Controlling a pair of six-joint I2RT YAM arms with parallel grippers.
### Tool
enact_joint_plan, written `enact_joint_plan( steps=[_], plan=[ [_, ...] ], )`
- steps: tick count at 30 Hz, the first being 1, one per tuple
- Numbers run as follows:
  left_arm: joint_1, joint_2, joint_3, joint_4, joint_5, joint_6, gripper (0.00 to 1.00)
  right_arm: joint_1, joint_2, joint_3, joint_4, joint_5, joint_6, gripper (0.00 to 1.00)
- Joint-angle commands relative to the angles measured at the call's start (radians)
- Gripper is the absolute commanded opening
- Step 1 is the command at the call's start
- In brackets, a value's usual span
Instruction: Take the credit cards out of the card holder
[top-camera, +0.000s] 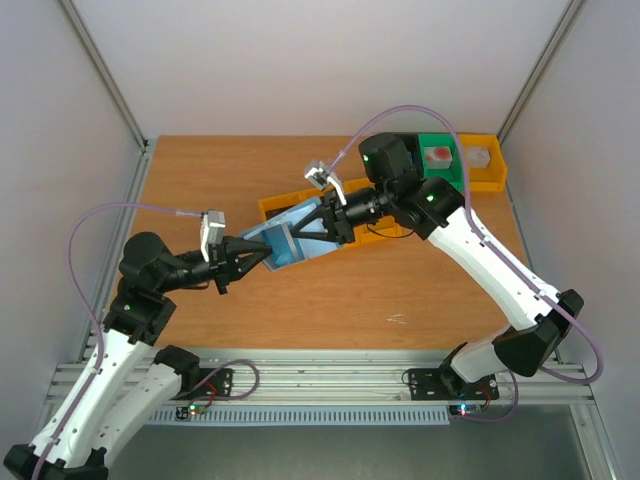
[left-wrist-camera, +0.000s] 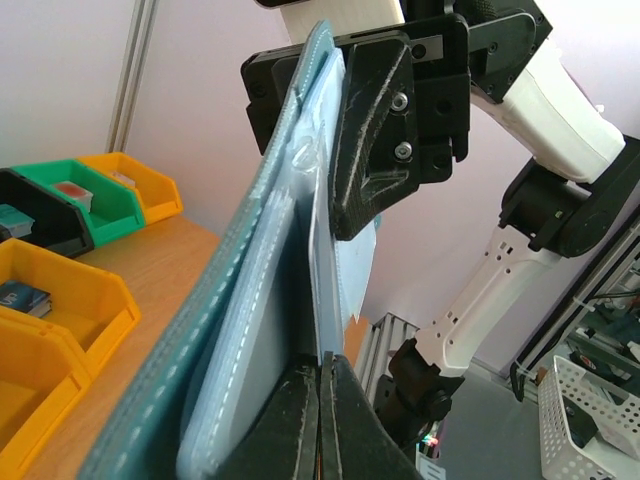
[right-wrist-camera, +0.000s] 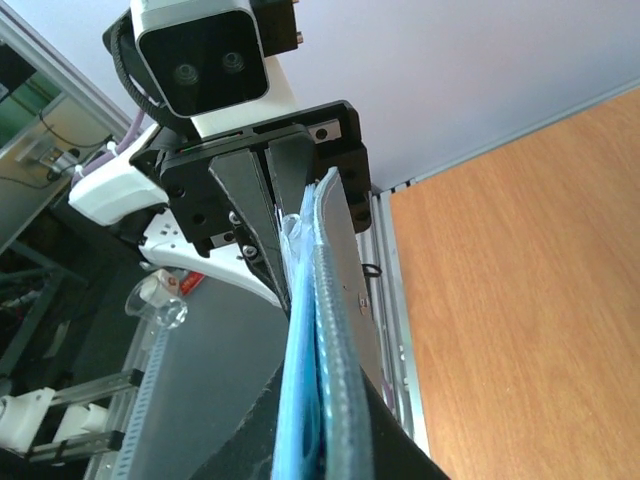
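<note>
Blue card holder (top-camera: 283, 245) at centre frame, left gripper (top-camera: 264, 257) clamped on its left end, right gripper (top-camera: 305, 230) clamped on its right end

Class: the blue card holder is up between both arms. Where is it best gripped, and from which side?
Grip its opposite ends, one tool from each side, fingers pressing the flat faces. The card holder is thin and on edge; the left tool and right tool hold it so.
</note>
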Motion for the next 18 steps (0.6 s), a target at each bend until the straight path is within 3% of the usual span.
enact_joint_plan(
  steps=[1, 4, 8, 14, 18],
  plan=[
    [0.005, -0.017, 0.001, 0.047, -0.027, -0.004, 0.0, -0.01, -0.051, 0.003, -0.033, 0.001, -0.038, 0.11],
    [0.007, -0.032, -0.003, 0.023, -0.06, 0.0, 0.0, -0.026, -0.063, 0.0, -0.063, 0.001, -0.044, 0.13],
    [0.009, -0.039, -0.005, 0.0, -0.076, 0.003, 0.0, -0.034, -0.073, 0.0, -0.097, 0.005, -0.062, 0.01],
    [0.016, -0.056, -0.006, -0.058, -0.096, 0.037, 0.0, -0.081, -0.114, -0.019, -0.119, 0.04, -0.064, 0.01],
    [0.025, -0.079, -0.009, -0.131, -0.15, 0.092, 0.0, -0.186, -0.149, -0.077, -0.12, 0.086, -0.018, 0.01]
  ],
)
